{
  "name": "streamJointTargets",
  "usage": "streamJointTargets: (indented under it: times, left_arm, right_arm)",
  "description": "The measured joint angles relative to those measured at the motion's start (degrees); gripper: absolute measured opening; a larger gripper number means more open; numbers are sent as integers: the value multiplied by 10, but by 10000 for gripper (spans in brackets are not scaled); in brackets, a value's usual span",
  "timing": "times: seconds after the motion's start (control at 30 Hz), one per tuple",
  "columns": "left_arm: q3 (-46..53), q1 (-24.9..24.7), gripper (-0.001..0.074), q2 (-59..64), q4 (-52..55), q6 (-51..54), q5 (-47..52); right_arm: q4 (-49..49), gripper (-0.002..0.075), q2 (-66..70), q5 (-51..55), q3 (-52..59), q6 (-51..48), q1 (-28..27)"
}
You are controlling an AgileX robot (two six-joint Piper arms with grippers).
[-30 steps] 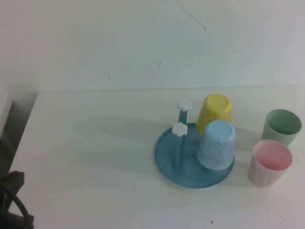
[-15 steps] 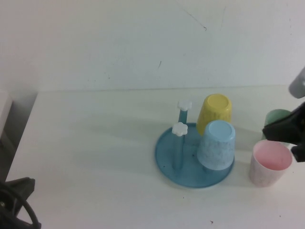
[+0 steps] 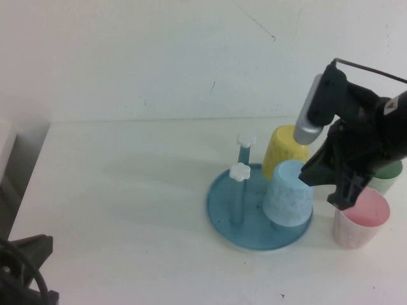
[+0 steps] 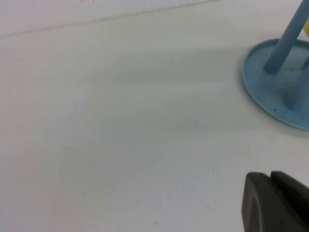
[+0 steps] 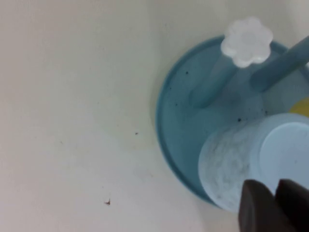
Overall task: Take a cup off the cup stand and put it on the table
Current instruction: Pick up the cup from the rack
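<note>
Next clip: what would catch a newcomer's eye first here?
The right arm's black claw, hanging just right of the upturned light blue cup on the blue cup stand, with the pink cup right below it. The left claw hovers well above bare table at the near-left corner.

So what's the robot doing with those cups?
The right gripper has swung in beside the blue cup, which sits upside down on the cup stand next to a yellow cup. It hasn't grabbed anything yet. The left gripper waits at the table's near left corner.
</note>
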Motion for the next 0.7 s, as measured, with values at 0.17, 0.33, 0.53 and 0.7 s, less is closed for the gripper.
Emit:
streamJointTargets:
  times: [0.17,0.33,0.53,0.7]
  left_arm:
    - [0,0,-3,0,-10,1,-1]
    - [0,0,-3,0,-13,1,-1]
    - [0,0,-3,0,-17,6,-1]
    - [0,0,-3,0,-18,6,-1]
  right_arm:
    - [1,376,50,19,-60,36,0]
    - [-15,645,95,37,-97,75,0]
    - [-58,687,139,42,-117,113,0]
    - [-67,690,155,37,-120,122,0]
